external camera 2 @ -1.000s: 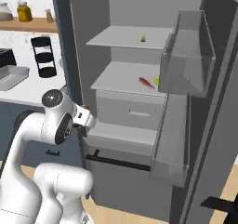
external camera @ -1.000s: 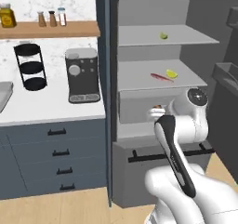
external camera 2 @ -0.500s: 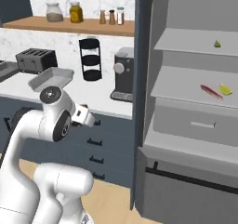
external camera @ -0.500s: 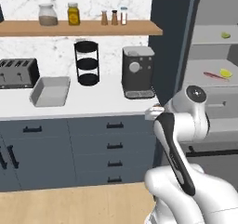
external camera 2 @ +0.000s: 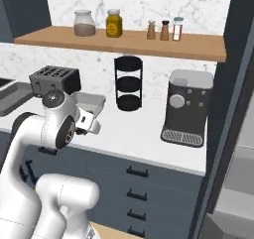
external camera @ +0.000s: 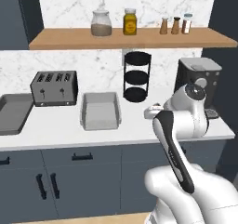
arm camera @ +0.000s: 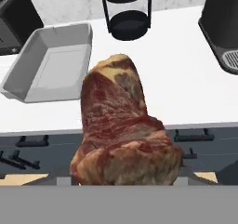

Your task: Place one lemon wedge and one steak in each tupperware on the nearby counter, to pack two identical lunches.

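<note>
The steak (arm camera: 123,130), a marbled reddish-brown slab, stands close in front of the hand camera and hides the fingertips that grip it. My gripper (external camera: 152,112) hovers over the front edge of the white marble counter (external camera: 139,125), shut on the steak. One grey tupperware (external camera: 100,109) lies left of the gripper and a little farther back; it is the tray (arm camera: 56,62) at upper left in the hand view, with nothing in it. A second tupperware (external camera: 14,112) sits at the far left beyond the toaster. The lemon wedge is out of view.
A dark slotted toaster (external camera: 53,87) stands between the two trays. Behind the gripper are a black three-tier rack (external camera: 137,76) and a coffee machine (external camera: 197,79). A wooden shelf (external camera: 130,38) with jars and shakers runs above. A tall dark cabinet side (external camera 2: 233,99) borders the right.
The whole picture has shifted: the base has driven left, from the open fridge to the counter with the trays. The arm keeps its pose, still gripping the steak.
</note>
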